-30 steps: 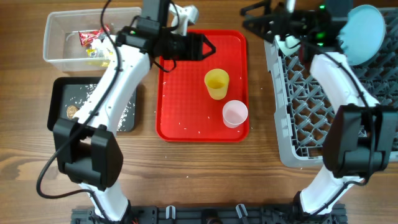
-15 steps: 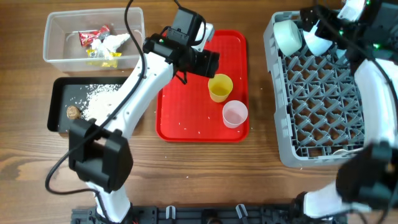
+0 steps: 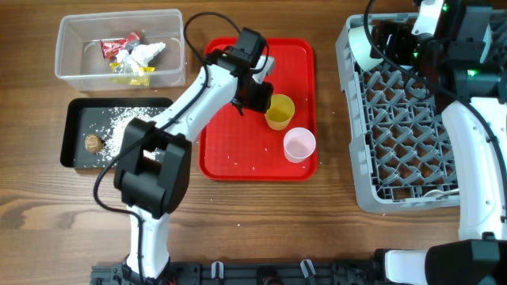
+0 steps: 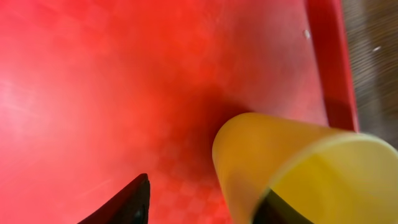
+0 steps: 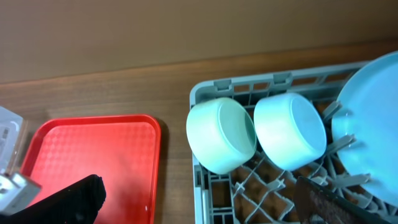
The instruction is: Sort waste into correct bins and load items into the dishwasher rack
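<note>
Overhead: clear tub (image 3: 79,77) holds wrappers (image 3: 119,47), tissue (image 3: 147,53); black tray (image 3: 68,136) holds rice (image 3: 123,120).

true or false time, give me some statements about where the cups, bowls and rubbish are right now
1. The pink cup stands on the red tray. True.
2. The yellow cup is in the rack. False: it is on the red tray, at the left gripper.
3. Two bowls lie on their sides in the rack. True.
4. The clear tub is empty. False: it holds wrappers and tissue.
5. The right gripper holds a bowl. False: it is open and empty.
</note>
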Controlling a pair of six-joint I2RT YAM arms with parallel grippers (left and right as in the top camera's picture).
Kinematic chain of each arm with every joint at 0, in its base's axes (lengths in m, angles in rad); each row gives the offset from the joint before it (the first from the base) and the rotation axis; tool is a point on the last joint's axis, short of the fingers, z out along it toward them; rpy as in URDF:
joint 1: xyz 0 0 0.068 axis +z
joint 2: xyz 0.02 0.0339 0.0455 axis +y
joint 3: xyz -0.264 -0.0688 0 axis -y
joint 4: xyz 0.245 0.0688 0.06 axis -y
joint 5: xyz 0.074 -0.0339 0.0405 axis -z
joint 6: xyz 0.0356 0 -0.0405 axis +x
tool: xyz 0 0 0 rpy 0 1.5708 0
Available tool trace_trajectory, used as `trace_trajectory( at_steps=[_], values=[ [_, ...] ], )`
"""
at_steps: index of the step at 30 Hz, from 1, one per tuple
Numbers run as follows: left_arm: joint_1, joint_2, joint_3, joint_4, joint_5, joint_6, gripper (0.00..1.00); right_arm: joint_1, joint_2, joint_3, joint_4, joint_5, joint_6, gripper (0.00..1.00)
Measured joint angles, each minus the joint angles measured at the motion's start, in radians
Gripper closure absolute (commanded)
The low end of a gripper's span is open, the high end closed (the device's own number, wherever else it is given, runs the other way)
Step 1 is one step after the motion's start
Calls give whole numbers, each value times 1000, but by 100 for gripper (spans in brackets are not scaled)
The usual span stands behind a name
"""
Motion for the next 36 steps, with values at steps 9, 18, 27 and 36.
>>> trace_trajectory(
  at_steps=[9,18,27,36],
  values=[
    [-21,19,-2,40,18,-40,96,0,19,-15,-78,-161,53,17],
    [279,-43,-2,192,815,-75,96,35,237,-55,79,-782,62,9],
    [295,-44,-2,303,1106,-79,96,149,378,-60,430,-1184,106,11],
    [298,-44,-3,323,1133,-79,96,198,386,-60,522,-1248,176,39]
  ],
)
